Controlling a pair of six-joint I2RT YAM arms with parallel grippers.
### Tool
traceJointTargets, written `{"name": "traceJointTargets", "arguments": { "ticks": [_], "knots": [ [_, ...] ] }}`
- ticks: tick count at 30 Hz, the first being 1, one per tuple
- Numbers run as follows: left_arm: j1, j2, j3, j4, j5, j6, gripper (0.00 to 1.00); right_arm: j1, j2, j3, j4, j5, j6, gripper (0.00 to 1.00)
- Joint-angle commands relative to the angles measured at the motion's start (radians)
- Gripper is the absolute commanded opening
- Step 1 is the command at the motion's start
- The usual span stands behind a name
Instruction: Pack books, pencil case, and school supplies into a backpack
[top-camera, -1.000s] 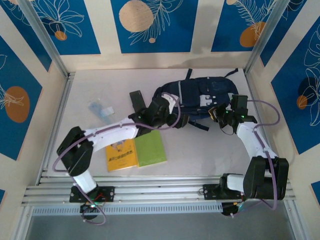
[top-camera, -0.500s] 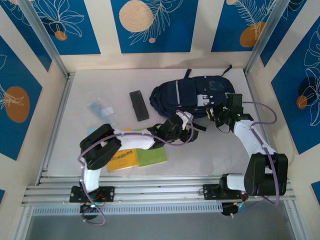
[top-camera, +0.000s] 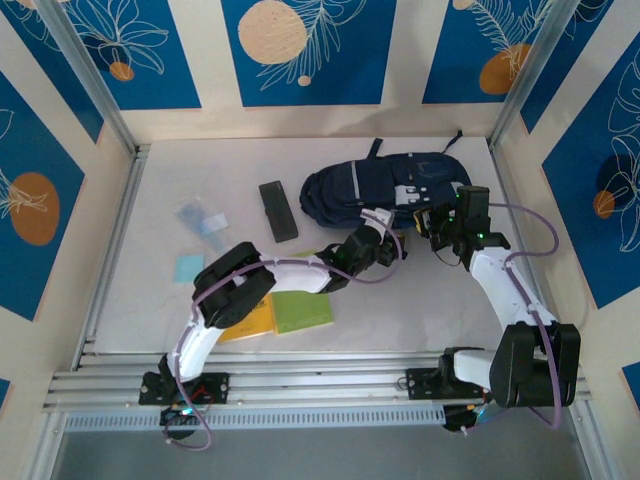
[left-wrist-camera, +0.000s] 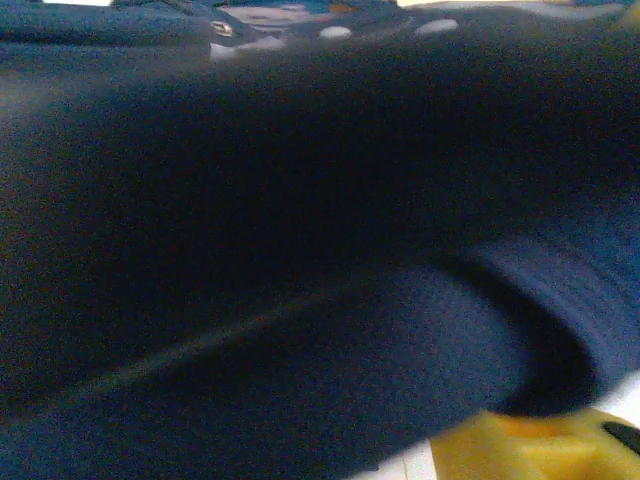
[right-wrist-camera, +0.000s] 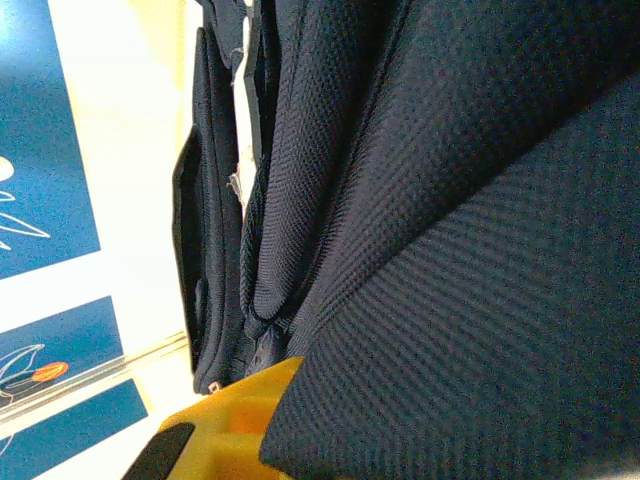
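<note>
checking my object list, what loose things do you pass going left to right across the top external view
light-blue pad → pencil case → backpack

The top external camera looks steeply down from above and behind the arm bases at the frame's bottom, taking in the whole table (top-camera: 180, 170), with the backpack (top-camera: 340, 190) upper centre. The left wrist camera sits pressed against the backpack (left-wrist-camera: 250, 200), blurred by nearness. The right wrist camera looks closely along the backpack's (right-wrist-camera: 480, 250) folds, with the blue wall panel (right-wrist-camera: 40, 130) at left. All three views share the backpack.
</note>
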Motion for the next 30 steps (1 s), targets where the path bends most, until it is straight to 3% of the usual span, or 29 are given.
{"name": "traceJointTargets", "arguments": {
  "ticks": [1,3,4,5,10,14,21,26,30],
  "knots": [
    [0.009,0.013,0.055,0.125,-0.050,0.042,0.36,0.004,-0.027,-0.025,0.024,-0.090,0.028,0.00],
    [0.018,0.011,0.049,0.133,-0.041,0.031,0.18,0.000,-0.029,-0.029,0.030,-0.095,0.029,0.00],
    [0.023,0.006,0.042,0.136,-0.029,0.025,0.03,-0.003,-0.029,-0.030,0.031,-0.098,0.026,0.00],
    [0.028,-0.005,0.032,0.133,-0.011,0.017,0.00,-0.008,-0.027,-0.028,0.032,-0.099,0.019,0.00],
    [0.047,-0.107,-0.093,0.140,0.223,-0.020,0.00,-0.050,-0.009,0.007,0.002,-0.078,-0.079,0.00],
    [0.083,-0.195,-0.191,-0.024,0.378,-0.066,0.00,-0.094,0.019,0.059,-0.042,-0.071,-0.194,0.00],
    [0.163,-0.296,-0.293,-0.262,0.420,-0.082,0.00,-0.152,0.045,0.106,-0.070,-0.045,-0.255,0.00],
    [0.258,-0.350,-0.295,-0.454,0.418,-0.051,0.00,-0.208,0.080,0.135,-0.072,-0.077,-0.301,0.00],
    [0.345,-0.371,-0.260,-0.612,0.484,-0.007,0.00,-0.235,0.139,0.190,-0.077,-0.129,-0.413,0.00]
  ]
}}
